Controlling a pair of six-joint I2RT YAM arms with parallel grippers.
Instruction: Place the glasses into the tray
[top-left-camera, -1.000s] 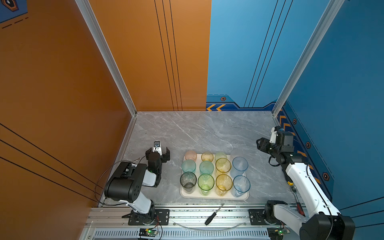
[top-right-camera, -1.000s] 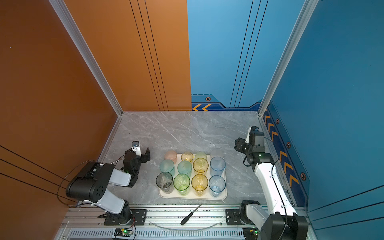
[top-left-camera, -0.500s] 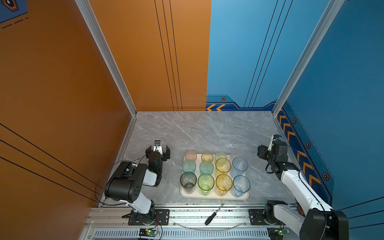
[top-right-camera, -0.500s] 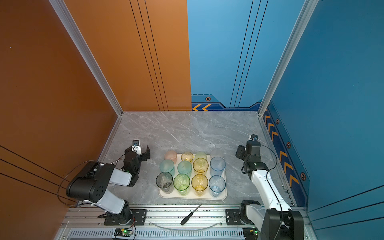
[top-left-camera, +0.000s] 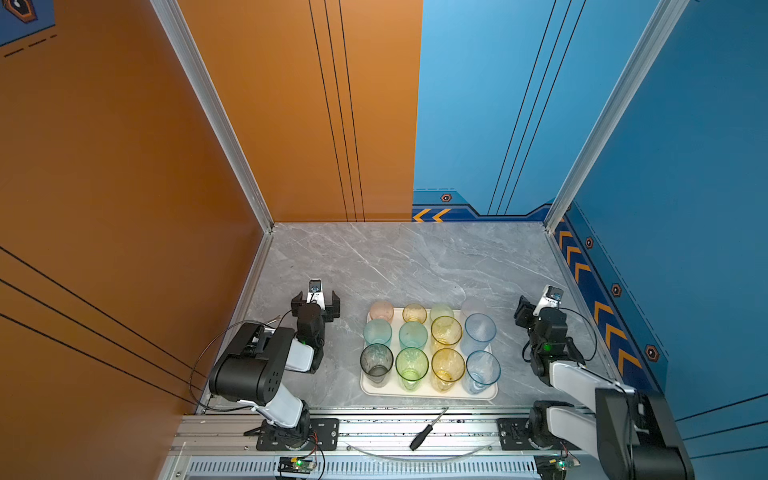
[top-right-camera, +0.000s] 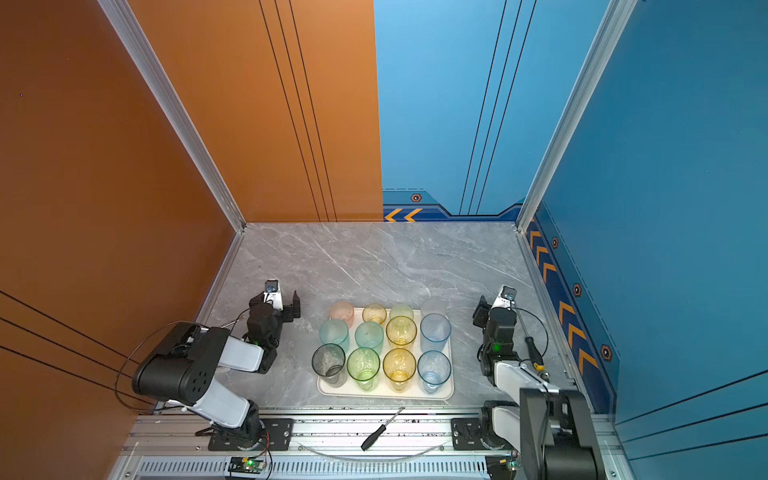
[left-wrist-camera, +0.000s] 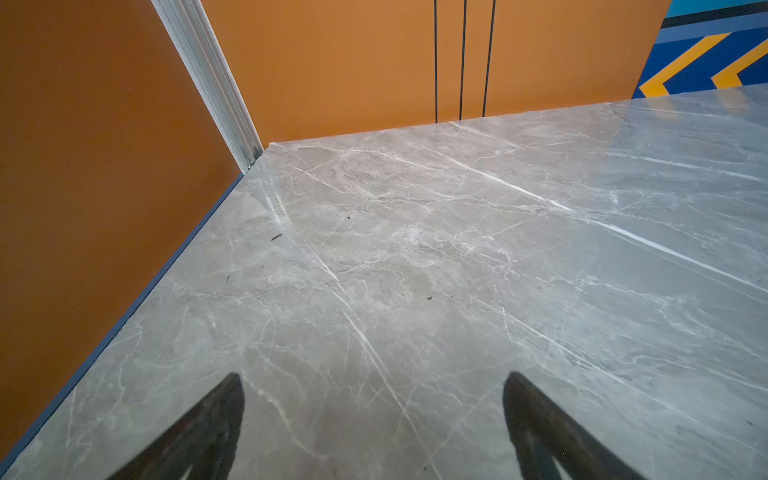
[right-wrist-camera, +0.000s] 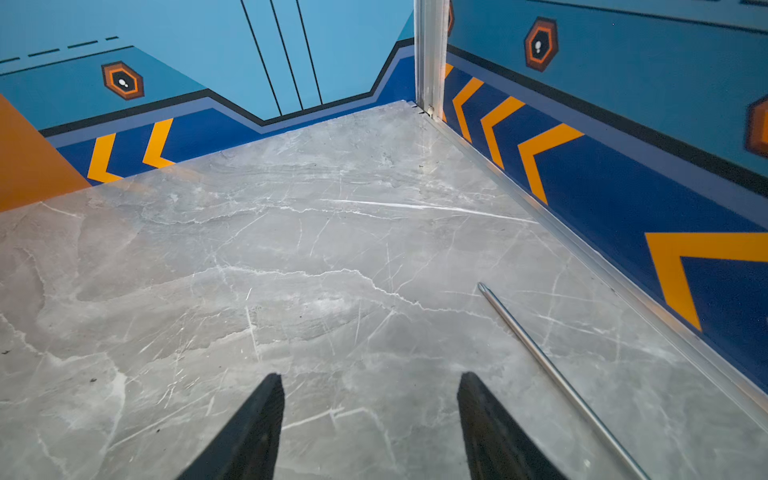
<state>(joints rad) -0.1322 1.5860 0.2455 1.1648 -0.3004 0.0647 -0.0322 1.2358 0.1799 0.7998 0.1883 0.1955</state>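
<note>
Glasses (top-left-camera: 411, 363): upright in rows inside tray (top-left-camera: 428, 395), none seen outside, so probably done. Left gripper (left-wrist-camera: 374, 382): left of tray, jaws wide, empty. Right gripper (right-wrist-camera: 370, 382): right of tray, jaws apart, empty, likely keeping clear.

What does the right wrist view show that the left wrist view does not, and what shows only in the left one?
Only the right wrist view: a screwdriver lying on the table beside the blue wall, and orange hexagon marks on that wall.
Only the left wrist view: the corner where two orange walls meet.
Both: the grey marble table, orange chevrons, and an open, empty gripper, namely the left gripper and the right gripper. Neither shows the glasses or the tray.
</note>
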